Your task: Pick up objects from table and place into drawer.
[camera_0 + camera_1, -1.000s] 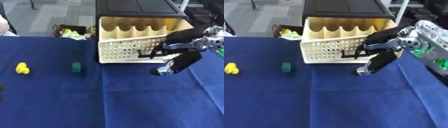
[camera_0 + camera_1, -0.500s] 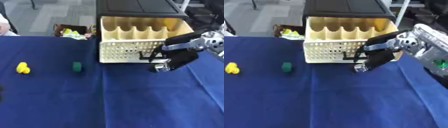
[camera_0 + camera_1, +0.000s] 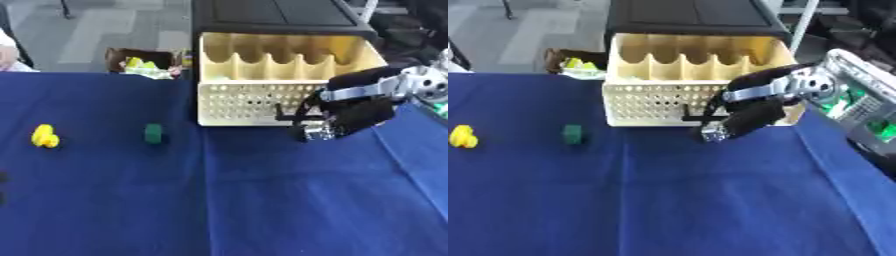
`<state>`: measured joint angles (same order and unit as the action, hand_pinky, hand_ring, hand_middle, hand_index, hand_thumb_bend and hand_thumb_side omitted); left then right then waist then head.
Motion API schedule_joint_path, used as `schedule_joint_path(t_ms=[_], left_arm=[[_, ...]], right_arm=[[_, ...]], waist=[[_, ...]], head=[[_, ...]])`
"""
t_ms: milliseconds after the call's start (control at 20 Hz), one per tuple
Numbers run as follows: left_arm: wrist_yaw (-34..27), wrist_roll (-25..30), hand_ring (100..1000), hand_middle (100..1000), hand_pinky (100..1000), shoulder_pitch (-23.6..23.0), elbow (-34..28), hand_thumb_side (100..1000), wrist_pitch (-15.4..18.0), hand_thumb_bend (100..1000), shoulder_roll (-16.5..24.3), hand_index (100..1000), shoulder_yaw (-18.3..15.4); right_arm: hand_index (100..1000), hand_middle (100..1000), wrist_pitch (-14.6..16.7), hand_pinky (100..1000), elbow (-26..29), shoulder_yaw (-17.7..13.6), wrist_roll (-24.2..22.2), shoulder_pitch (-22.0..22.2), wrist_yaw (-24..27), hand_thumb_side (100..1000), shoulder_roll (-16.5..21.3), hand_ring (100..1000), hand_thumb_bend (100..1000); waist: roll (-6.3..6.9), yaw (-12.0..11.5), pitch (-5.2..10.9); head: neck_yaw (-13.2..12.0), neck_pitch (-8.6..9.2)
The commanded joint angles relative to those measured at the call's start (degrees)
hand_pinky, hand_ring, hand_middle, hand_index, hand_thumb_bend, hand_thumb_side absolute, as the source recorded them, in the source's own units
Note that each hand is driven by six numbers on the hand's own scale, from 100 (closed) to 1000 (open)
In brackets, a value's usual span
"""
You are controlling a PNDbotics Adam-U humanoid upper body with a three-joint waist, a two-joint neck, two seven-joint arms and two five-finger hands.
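The fingers [image 3: 726, 125] of the right hand [image 3: 750, 117] are curling downward around nothing, centre-right of the frame, just in front of the cream drawer [image 3: 262, 105]. They're low and just above the blue desk [image 3: 219, 200].

Progress-wise, this seems early going. The drawer is pulled open out of the black cabinet [image 3: 271, 15], and nothing obvious is showing inside its scalloped dividers. Still waiting out on the desk: a yellow object [image 3: 44, 136] at mid-left and a green block [image 3: 154, 133] a bit right of it, both well apart from the drawer. So those two probably go in.

The right arm is coming in from the right edge, forearm roughly level, hand drooping down past the drawer's front wall. The left hand isn't showing anywhere.
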<state>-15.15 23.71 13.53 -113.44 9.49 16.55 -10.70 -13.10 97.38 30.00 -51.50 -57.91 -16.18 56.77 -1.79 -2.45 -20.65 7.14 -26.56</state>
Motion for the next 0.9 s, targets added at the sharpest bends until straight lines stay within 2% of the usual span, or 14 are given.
schedule_joint_path(t_ms=[50,350,400,550,650,800,900], left_arm=[[-0.2,0.2,599,526,423,0.4,-1.2,830,0.1,100,0.6,789,0.1],[-0.1,0.3,599,526,422,0.4,-1.2,833,0.0,100,0.6,789,0.1],[-0.1,0.3,599,526,422,0.4,-1.2,833,0.0,100,0.6,790,0.1],[0.0,0.4,600,527,422,0.4,-1.2,838,-0.2,100,0.6,790,0.1],[0.0,0.4,600,527,422,0.4,-1.2,839,-0.3,100,0.6,791,0.1],[0.1,0.5,601,527,423,0.4,-1.2,841,-0.4,100,0.6,792,0.1],[0.2,0.6,601,527,423,0.4,-1.2,845,-0.4,100,0.6,793,0.1]], right_arm=[[860,100,-0.3,204,1.1,-1.3,-0.5,-0.9,0.4,980,1.2,100,301],[877,100,1.1,199,0.1,-1.8,-0.5,-1.4,-0.6,966,0.9,100,328],[885,100,1.5,190,-0.1,-1.7,-0.5,-1.4,-0.6,924,0.9,100,373],[897,100,3.5,161,-0.3,-1.1,-0.5,-1.1,-0.1,870,0.9,100,427],[902,100,5.1,157,-0.8,-0.8,-0.5,-0.9,0.0,882,1.0,100,423],[920,100,7.6,188,-1.3,-0.7,-0.5,-0.8,-0.3,860,1.0,100,362],[926,100,9.1,196,-1.8,-0.7,-0.5,-0.7,-0.8,834,1.1,100,379]], waist=[[0.1,0.1,0.98],[0.04,0.3,0.91],[0.05,0.3,0.9],[-0.02,0.3,0.89],[-0.07,0.3,0.87],[-0.09,0.3,0.83],[-0.09,0.4,0.78]], head=[[-0.2,0.56],[-0.4,0.65],[-0.4,0.67],[-0.4,0.72],[-0.4,0.79],[-0.4,0.85],[-0.4,0.91]])
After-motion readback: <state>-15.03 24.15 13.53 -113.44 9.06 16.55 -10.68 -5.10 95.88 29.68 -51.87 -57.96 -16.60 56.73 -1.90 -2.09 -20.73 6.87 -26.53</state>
